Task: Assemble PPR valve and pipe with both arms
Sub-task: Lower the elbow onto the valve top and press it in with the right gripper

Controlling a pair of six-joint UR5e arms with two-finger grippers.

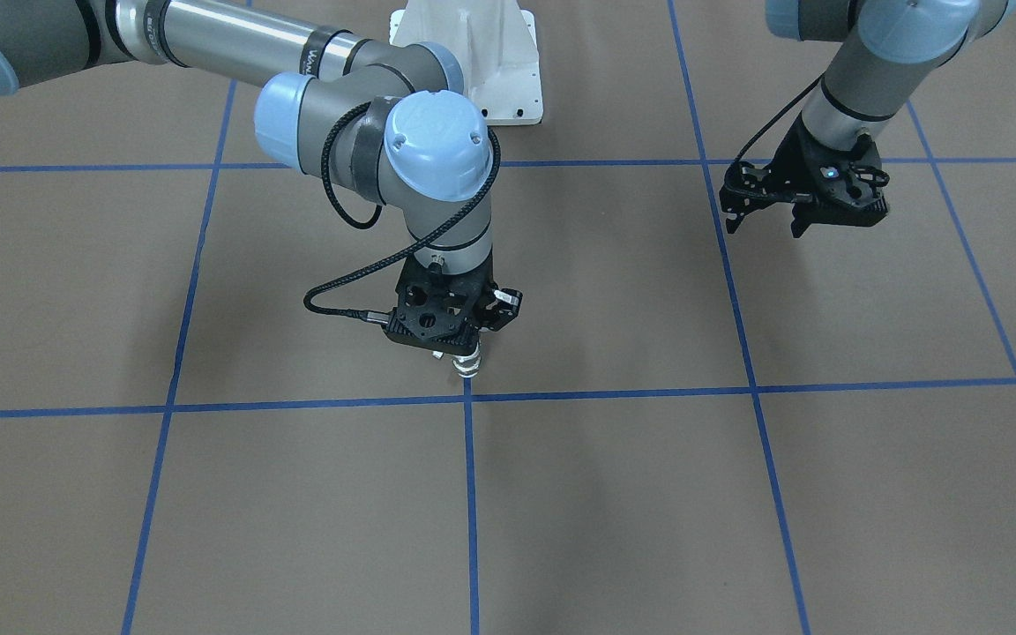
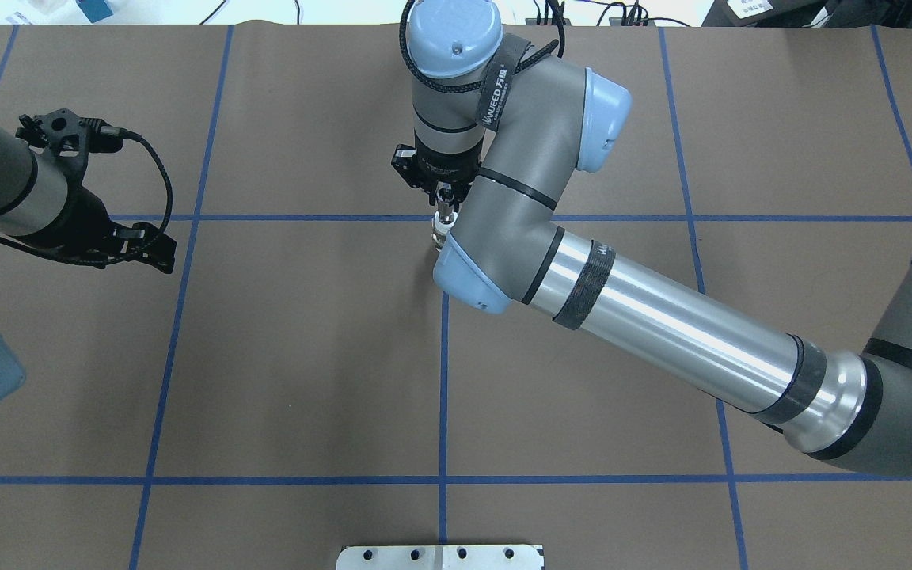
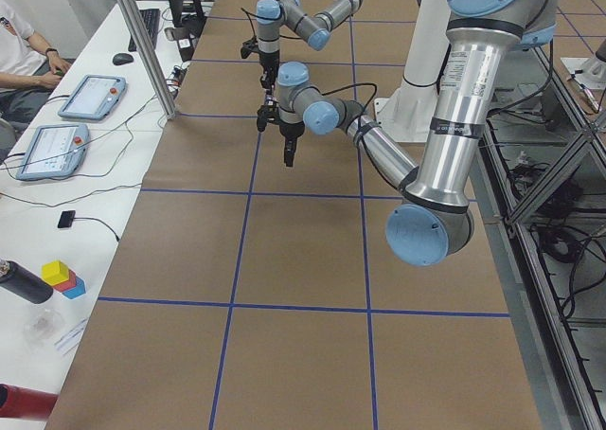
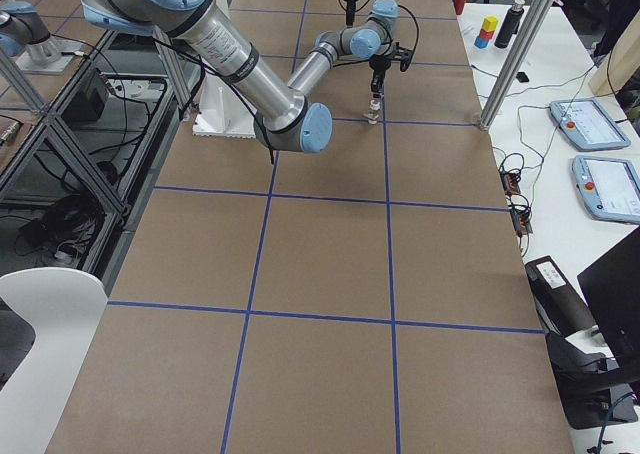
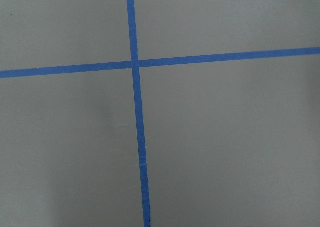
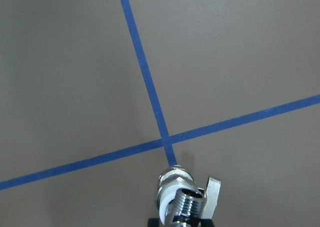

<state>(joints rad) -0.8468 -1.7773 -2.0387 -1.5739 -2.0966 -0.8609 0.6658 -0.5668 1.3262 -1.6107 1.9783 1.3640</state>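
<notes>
Seat the stubby white-ringed metal valve, pinched in the black right gripper, squarely on the brown table; the left gripper has its fingers spread, empty.

I worked in a robotics lab: my left arm and right arm reached over a table covered in brown paper and marked into squares with blue tape, with a white mounting base bolted at its edge. Past an aluminium post, a white bench carried teach pendants, loose cables and coloured blocks, and an operator sat there.
</notes>
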